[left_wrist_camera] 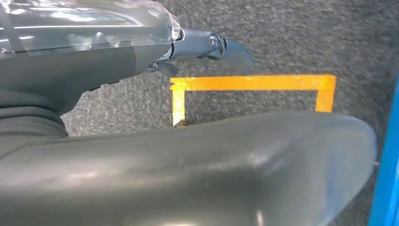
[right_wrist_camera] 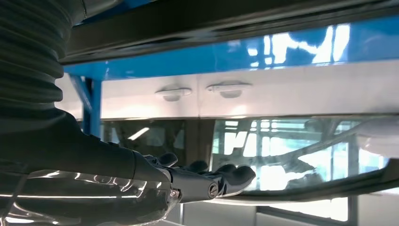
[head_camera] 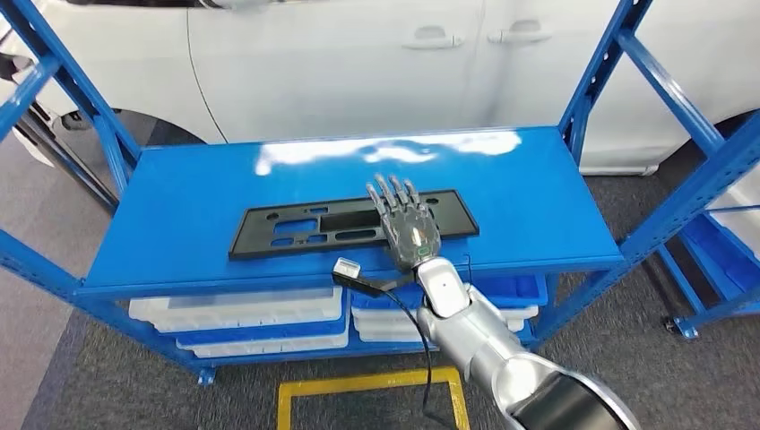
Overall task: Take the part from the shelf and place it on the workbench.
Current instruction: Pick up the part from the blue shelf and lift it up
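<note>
The part is a long flat black plastic panel with cut-outs, lying on the blue top shelf near its front edge. My right hand is stretched out flat over the panel's right portion, fingers apart and pointing toward the back of the shelf, gripping nothing. I cannot tell whether it touches the panel. In the right wrist view the dark fingers reach out straight. My left hand hangs by my side above the floor, its fingers extended and holding nothing.
A white car stands close behind the shelf. Blue uprights frame both ends. White and blue bins fill the lower level. A yellow tape square marks the grey carpet in front. Another blue rack stands at the right.
</note>
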Tool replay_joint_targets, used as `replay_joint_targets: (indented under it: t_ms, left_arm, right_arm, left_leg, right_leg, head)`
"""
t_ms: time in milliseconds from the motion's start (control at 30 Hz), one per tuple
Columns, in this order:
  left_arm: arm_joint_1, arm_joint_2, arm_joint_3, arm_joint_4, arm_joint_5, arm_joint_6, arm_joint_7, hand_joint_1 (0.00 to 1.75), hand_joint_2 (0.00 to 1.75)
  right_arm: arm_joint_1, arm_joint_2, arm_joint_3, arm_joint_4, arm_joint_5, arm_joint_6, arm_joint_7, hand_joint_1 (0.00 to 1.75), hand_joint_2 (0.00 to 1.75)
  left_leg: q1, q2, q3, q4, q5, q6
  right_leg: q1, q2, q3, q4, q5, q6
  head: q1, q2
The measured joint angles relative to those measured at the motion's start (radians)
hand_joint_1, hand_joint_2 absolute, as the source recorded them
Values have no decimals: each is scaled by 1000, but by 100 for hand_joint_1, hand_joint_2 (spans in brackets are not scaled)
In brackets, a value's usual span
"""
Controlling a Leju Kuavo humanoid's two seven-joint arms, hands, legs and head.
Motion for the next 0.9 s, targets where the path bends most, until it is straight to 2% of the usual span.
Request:
replay_joint_targets:
  t_ms: [67,133,167,233,267,300,333,400,433,467,567,633,667,733,767,800,833,867,900]
  left_arm:
    - [0,0,0,0,3,0,1,0,0]
    - [-1,0,0,0,5,0,1,0,0]
    - [-2,0,0,0,7,0,1,0,0]
    - [-3,0,0,0,9,0,1,0,0]
    - [-3,0,0,0,10,0,0,0,0]
    - [-3,0,0,0,12,0,0,0,0]
    - [-3,0,0,0,14,0,-1,0,0]
    - [-3,0,1,0,18,1,-4,0,0]
    - [-4,0,1,0,19,1,-6,0,0]
    - [-5,1,1,0,20,2,-7,0,0]
    - [-4,3,2,0,21,4,-10,0,0]
    - [-3,5,2,0,21,4,-10,0,0]
    - [-4,5,2,0,21,4,-10,0,0]
    - [-3,6,2,0,21,4,-11,0,0]
    - [-2,6,2,0,22,4,-11,0,0]
    - [-1,6,2,0,22,4,-11,0,0]
    - [0,6,2,0,22,4,-11,0,0]
    - [0,6,2,0,22,4,-11,0,0]
    - [-1,6,2,0,22,4,-11,0,0]
  right_arm:
    - [1,0,1,-10,4,0,-6,0,175]
    - [0,0,7,-22,7,-1,-9,0,175]
    - [0,-1,12,-26,8,-1,-8,0,175]
    - [2,-4,29,-27,8,0,-1,0,175]
    - [3,-6,41,-25,8,0,6,0,175]
    - [2,-8,56,-21,8,0,14,0,175]
    - [-2,-10,73,-14,8,0,23,0,175]
    - [-17,-10,107,5,8,1,35,0,175]
    - [-26,-10,122,18,8,3,38,0,175]
    - [-34,-9,135,31,8,7,40,0,175]
    - [-51,-8,164,66,8,21,47,0,175]
    - [-60,-6,178,80,8,23,48,0,175]
    - [-65,-5,184,86,8,23,48,0,175]
    - [-71,-3,194,99,8,23,48,0,175]
    - [-71,-3,199,105,8,23,48,0,175]
    - [-72,-3,203,112,8,23,48,0,175]
    - [-72,-3,206,117,8,23,48,0,175]
    - [-73,-3,208,121,8,23,48,36,175]
    - [-76,-2,209,124,8,23,48,80,175]
  left_leg:
    - [3,-1,3,-10,-9,7]
    - [9,0,12,-21,-14,16]
    - [11,0,17,-24,-17,20]
    - [12,0,23,-23,-25,23]
    - [12,0,26,-22,-29,23]
    - [12,-1,30,-20,-34,22]
    - [12,-2,35,-17,-39,20]
    - [12,-3,45,-11,-49,14]
    - [10,-4,47,-7,-53,9]
    - [9,-4,47,-4,-56,4]
    - [10,-4,47,-4,-58,-14]
    - [13,-2,33,30,-82,-24]
    - [14,-2,14,74,-108,-28]
    - [15,-1,-48,210,-172,-34]
    - [15,-1,-76,266,-190,-35]
    - [15,-1,-91,296,-193,-36]
    - [15,-1,-85,282,-175,-34]
    - [15,-1,-60,228,-141,-31]
    - [14,-1,-24,154,-104,-26]
  right_leg:
    - [-1,0,2,-3,-8,10]
    - [-1,-3,-16,41,-37,19]
    - [-3,-4,-44,96,-64,22]
    - [-6,-5,-129,239,-114,27]
    - [-8,-5,-165,286,-118,30]
    - [-11,-6,-182,294,-100,32]
    - [-13,-6,-180,263,-62,33]
    - [-17,-7,-135,129,26,32]
    - [-16,-7,-116,75,53,29]
    - [-15,-7,-104,42,65,24]
    - [-10,-5,-101,28,68,5]
    - [-14,-6,-97,22,72,-8]
    - [-15,-7,-96,20,73,-12]
    - [-13,-8,-95,20,72,-17]
    - [-11,-9,-95,20,71,-18]
    - [-10,-9,-94,20,71,-19]
    - [-9,-9,-93,20,70,-19]
    - [-8,-8,-91,20,69,-18]
    - [-8,-8,-89,21,68,-16]
  head:
    - [0,0]
    - [0,0]
    - [0,0]
    - [0,0]
    - [0,0]
    - [0,0]
    - [0,0]
    - [0,0]
    - [0,0]
    - [0,0]
    - [0,0]
    - [0,0]
    - [0,0]
    - [0,0]
    - [0,0]
    - [0,0]
    - [0,0]
    - [0,0]
    - [0,0]
